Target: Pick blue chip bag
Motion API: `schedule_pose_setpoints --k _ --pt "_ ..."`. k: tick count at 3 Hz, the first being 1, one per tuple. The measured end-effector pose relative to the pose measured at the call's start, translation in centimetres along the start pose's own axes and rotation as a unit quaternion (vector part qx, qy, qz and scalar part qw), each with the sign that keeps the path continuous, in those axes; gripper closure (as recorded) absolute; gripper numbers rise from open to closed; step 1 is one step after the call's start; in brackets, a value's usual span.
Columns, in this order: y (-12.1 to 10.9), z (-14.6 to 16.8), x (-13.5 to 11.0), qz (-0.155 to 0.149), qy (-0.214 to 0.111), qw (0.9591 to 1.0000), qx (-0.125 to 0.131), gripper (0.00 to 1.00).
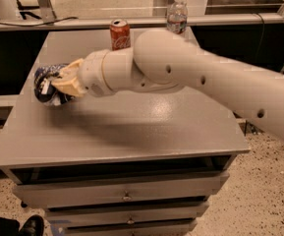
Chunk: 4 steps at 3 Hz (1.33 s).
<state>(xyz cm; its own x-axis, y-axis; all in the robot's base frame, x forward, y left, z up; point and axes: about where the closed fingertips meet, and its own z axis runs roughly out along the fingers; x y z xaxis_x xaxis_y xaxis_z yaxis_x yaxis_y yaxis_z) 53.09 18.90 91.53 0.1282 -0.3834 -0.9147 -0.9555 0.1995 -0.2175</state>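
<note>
Gripping the blue chip bag [44,80] at the left of the frame, over the grey bench [131,136].
Gripper [58,86] was on the end of the big white arm [205,77] reaching in from the right, jaws clamped on the bag, which looked pretty scrunched up. Red soda can [119,33] and water bottle [177,14] sat at the bench's far edge, upper middle, well apart from the bag.

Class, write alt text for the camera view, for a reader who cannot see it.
A white robot arm reaches across a grey table, its gripper shut on a crumpled blue chip bag near the left edge, seemingly clear of the tabletop. A red soda can and a water bottle stand at the far edge.
</note>
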Motion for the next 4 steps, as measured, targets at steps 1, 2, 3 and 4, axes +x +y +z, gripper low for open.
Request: schedule_pose_setpoints --k 1,2,3,4 --pt "-3.5 -3.4 -3.0 -0.017 -0.004 0.9997 0.018 1.00" --pt "-5.9 -6.0 -5.2 -0.028 -0.007 0.9992 0.026 1.00" --pt "-6.4 -8.1 -5.9 0.003 -0.038 0.9992 0.004 1.00" --pt "-6.4 -8.1 -5.9 0.003 -0.038 0.9993 0.004 1.00"
